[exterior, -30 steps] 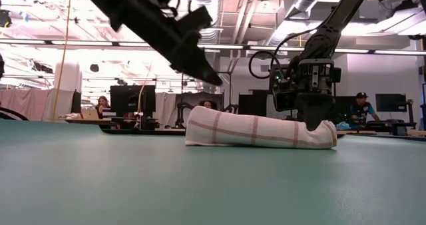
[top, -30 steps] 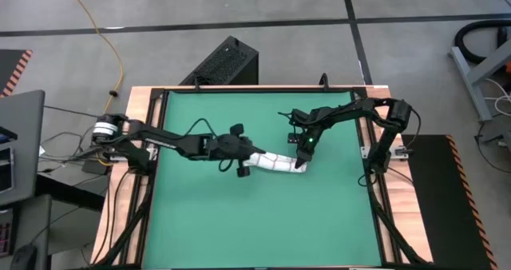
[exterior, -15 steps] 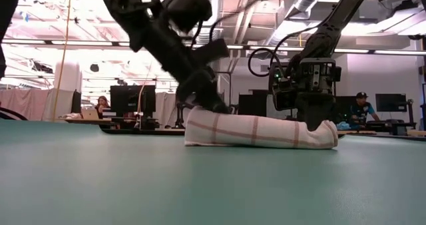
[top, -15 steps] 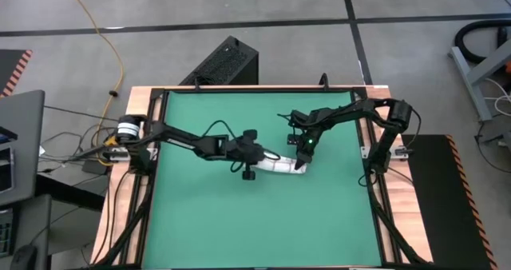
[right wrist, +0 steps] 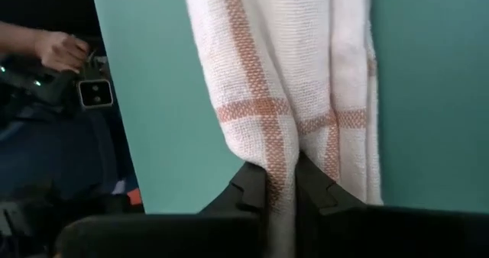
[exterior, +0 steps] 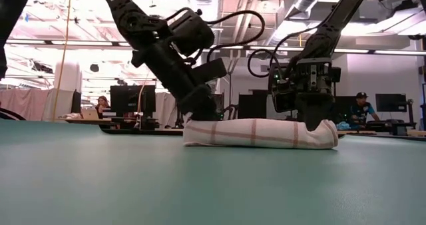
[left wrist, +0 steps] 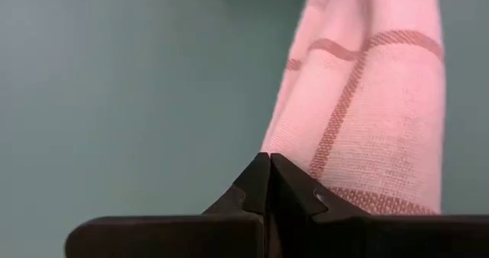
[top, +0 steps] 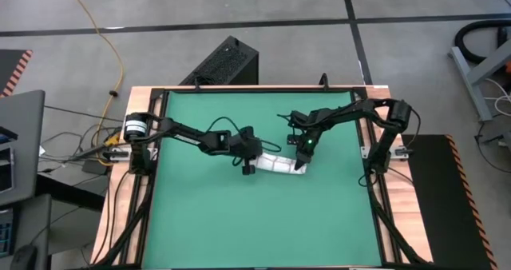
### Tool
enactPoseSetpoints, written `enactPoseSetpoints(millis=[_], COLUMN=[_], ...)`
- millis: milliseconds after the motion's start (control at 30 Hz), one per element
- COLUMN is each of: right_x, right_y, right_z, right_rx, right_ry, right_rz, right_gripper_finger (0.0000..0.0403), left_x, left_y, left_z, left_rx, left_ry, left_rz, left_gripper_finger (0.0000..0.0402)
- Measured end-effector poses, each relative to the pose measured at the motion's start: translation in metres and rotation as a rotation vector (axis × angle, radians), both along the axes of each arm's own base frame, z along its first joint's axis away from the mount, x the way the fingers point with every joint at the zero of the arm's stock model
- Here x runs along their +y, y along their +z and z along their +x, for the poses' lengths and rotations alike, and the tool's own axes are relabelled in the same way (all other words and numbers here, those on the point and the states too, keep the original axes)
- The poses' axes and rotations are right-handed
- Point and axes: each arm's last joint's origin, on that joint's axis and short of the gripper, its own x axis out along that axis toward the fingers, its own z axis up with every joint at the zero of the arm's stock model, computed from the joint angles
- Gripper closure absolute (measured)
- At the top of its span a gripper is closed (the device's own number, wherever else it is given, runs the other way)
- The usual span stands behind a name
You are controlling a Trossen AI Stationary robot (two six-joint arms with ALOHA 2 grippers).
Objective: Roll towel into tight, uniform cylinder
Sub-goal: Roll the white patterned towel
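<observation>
Item: towel (top: 275, 164), rolled, lying mid-worktop (top: 239, 222) on the green mat, long axis running left to right between the two arms. Right claw (top: 301, 166): clamped on a pinch of cloth at the roll's right end. Left claw (top: 254, 159): fingers together, holding nothing, tip touching the roll's left end. Change: a second earlier the left claw stood above and clear of the roll; the right had not moved.

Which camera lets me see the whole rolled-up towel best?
The low view: the towel lies side-on, its whole roll visible. From the high view it is tiny, partly under the arms. Each wrist view shows only one end, close up.
</observation>
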Motion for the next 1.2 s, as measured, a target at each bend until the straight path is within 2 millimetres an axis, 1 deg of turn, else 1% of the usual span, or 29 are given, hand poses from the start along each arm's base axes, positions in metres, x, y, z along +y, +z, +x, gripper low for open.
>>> enactPoseSetpoints(millis=[167,267,433,667,800,1000,1100,1200], right_x=[-0.009,-0.015,-0.023,-0.036,-0.046,-0.062,-0.065,-0.064], right_y=[0.000,0.000,0.000,0.001,0.011,0.036,0.044,0.051], right_z=[-0.001,-0.002,-0.005,-0.010,-0.015,-0.031,-0.035,-0.035], right_rx=[0.017,0.020,0.017,-0.004,-0.051,-0.110,-0.131,-0.175], right_ry=[-0.073,-0.106,-0.141,-0.186,-0.216,-0.296,-0.313,-0.309], right_rz=[0.002,-0.008,-0.008,-0.018,-0.078,-0.170,-0.206,-0.225], right_gripper_finger=[0.0324,0.0305,0.0299,0.0297,0.0297,0.0296,0.0296,0.0296], left_x=[-0.011,-0.021,-0.030,-0.030,-0.030,-0.029,-0.028,-0.026], left_y=[-0.006,-0.011,-0.013,-0.014,-0.014,-0.014,-0.014,-0.014], left_z=[-0.007,-0.012,-0.013,-0.013,-0.013,-0.013,-0.013,-0.013], left_rx=[0.103,0.127,0.122,0.117,0.116,0.117,0.119,0.120], left_ry=[0.008,0.008,0.020,0.034,0.036,0.034,0.028,0.030], left_rz=[-0.075,-0.075,-0.037,-0.020,-0.018,-0.011,-0.011,-0.015], left_gripper_finger=[0.0401,0.0401,0.0401,0.0401,0.0401,0.0401,0.0401,0.0401])
